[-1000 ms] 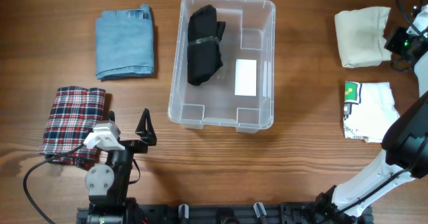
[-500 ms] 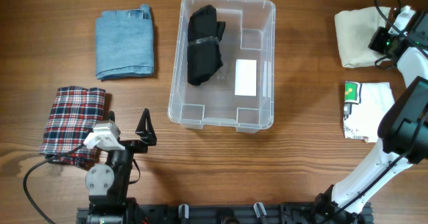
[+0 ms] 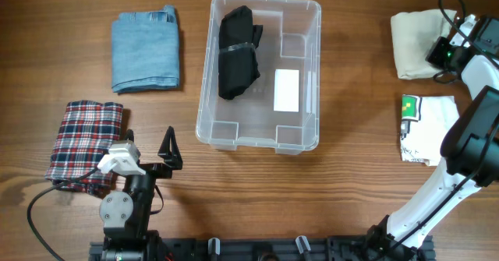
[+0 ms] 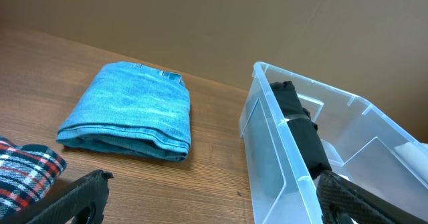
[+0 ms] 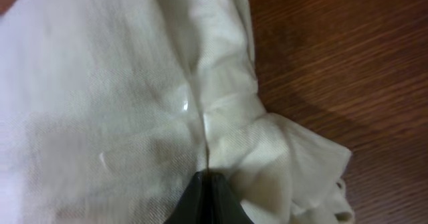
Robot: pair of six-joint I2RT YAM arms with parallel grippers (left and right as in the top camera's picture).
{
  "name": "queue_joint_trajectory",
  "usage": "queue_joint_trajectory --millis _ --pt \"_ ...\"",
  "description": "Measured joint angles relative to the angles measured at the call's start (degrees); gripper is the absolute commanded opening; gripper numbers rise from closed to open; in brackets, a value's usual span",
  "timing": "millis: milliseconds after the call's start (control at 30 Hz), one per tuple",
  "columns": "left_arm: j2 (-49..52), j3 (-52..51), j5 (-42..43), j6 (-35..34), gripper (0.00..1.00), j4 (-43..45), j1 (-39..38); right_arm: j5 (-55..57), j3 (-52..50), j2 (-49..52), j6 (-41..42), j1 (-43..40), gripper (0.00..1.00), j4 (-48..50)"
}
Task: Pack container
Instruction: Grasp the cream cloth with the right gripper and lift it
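Observation:
The clear container (image 3: 204, 82) stands at the table's middle, with a rolled black garment (image 3: 238, 54) in its left half and a white label (image 3: 287, 89) on its base. It also shows in the left wrist view (image 4: 267, 137). My right gripper (image 3: 438, 54) is at the right edge of a folded cream cloth (image 3: 417, 39). In the right wrist view its fingers (image 5: 207, 178) are shut on a fold of that cloth (image 5: 120, 83). My left gripper (image 3: 170, 148) is open and empty at the front left (image 4: 210, 184).
A folded blue denim cloth (image 3: 145, 51) lies left of the container (image 4: 130, 110). A red plaid cloth (image 3: 82, 140) lies beside the left arm (image 4: 23, 170). A white cloth with a green print (image 3: 429, 128) lies at the right, below the cream cloth.
My right gripper has moved left from the table's right edge onto the cream cloth's right side. The left arm and the container have not moved.

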Motion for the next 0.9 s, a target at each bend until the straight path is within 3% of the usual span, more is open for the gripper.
queue_joint_trajectory --millis 300,367,467,533,733,900 --pt "0.0 0.0 0.0 0.0 1.0 0.0 0.0 -8.7 0.0 0.0 11.5 4.9 0.08 -1.0" --pt "0.0 0.0 0.0 0.0 1.0 0.0 0.0 -10.0 0.0 -0.3 13.3 5.4 0.17 -1.1" --pt "0.0 0.0 0.0 0.0 1.0 0.0 0.0 -10.3 -0.1 -2.1 14.8 5.5 0.66 -1.9" --pt "0.0 0.0 0.0 0.0 1.0 0.0 0.0 -10.2 -0.1 -4.7 15.4 5.2 0.85 -2.2" --pt "0.0 0.0 0.0 0.0 1.0 0.0 0.0 -9.0 0.0 -12.6 15.9 3.5 0.93 -3.2" --pt "0.0 0.0 0.0 0.0 1.0 0.0 0.0 -10.6 0.0 -11.6 14.9 0.0 0.96 -5.9"
